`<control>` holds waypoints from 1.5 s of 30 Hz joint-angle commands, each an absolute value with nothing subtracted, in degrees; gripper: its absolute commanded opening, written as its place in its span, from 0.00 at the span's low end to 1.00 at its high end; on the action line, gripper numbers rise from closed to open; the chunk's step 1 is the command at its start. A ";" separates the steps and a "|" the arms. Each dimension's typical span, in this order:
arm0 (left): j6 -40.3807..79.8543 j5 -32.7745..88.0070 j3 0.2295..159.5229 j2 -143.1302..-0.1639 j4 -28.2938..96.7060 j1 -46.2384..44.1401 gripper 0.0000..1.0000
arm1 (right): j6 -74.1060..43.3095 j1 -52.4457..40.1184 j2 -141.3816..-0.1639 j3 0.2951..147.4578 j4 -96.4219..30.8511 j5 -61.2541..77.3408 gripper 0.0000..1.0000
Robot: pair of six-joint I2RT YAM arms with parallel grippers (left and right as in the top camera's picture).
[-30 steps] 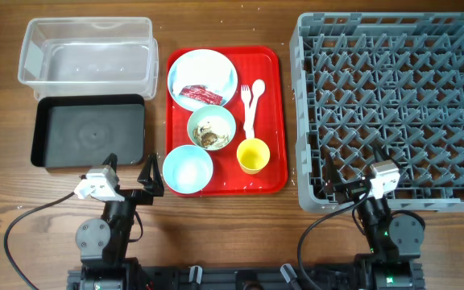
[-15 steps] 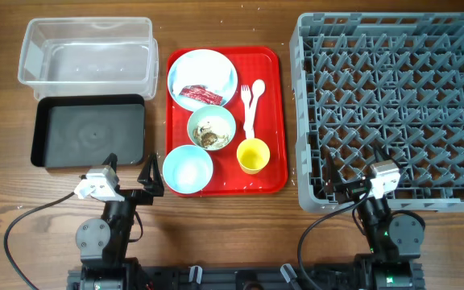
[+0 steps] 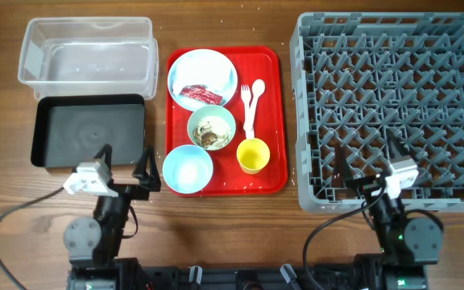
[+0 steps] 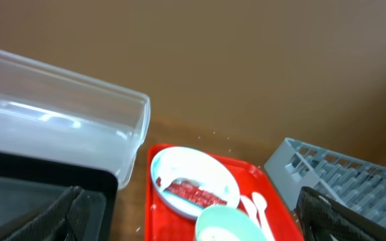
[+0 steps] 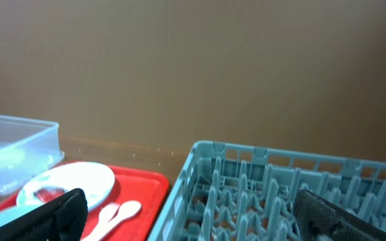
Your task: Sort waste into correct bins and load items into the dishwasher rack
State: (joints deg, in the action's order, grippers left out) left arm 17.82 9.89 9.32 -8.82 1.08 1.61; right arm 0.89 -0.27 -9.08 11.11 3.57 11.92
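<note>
Both arms have just lifted off rest at the frame's bottom edge, left gripper (image 3: pixel 124 161) and right gripper (image 3: pixel 367 158) splayed wide and empty, while wrapper (image 3: pixel 200 94) and dishes sit untouched on the red tray (image 3: pixel 273 121) at centre, sorting apparently not yet begun.

We see a red tray (image 3: pixel 274 121), pale blue plate (image 3: pixel 208 64), pale green bowl (image 3: pixel 229 121), yellow cup (image 3: pixel 253 155), black tray (image 3: pixel 89 129) and grey grid-patterned rack (image 3: pixel 304 105) on a brown wood-grain table (image 3: pixel 232 234).
</note>
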 commanded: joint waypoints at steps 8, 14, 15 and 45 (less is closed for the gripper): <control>9.19 19.03 74.46 -74.50 34.92 -0.95 1.00 | 0.03 -0.03 -51.16 53.71 -20.45 14.00 1.00; 9.39 17.15 110.93 -109.10 57.56 -8.82 1.00 | -0.67 -0.03 -61.01 59.57 -27.94 18.61 1.00; 10.15 18.24 110.85 -112.90 54.22 -10.79 1.00 | -0.64 -0.03 -62.19 59.57 -28.45 20.86 1.00; 37.67 -1.65 114.02 -119.00 54.46 -13.26 0.04 | -1.72 -0.03 -72.03 59.53 -34.26 23.66 1.00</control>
State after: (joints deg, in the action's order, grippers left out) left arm 40.10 -0.38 110.93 -130.04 54.94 -16.21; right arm -1.30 -0.16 -71.44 58.35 -34.30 22.52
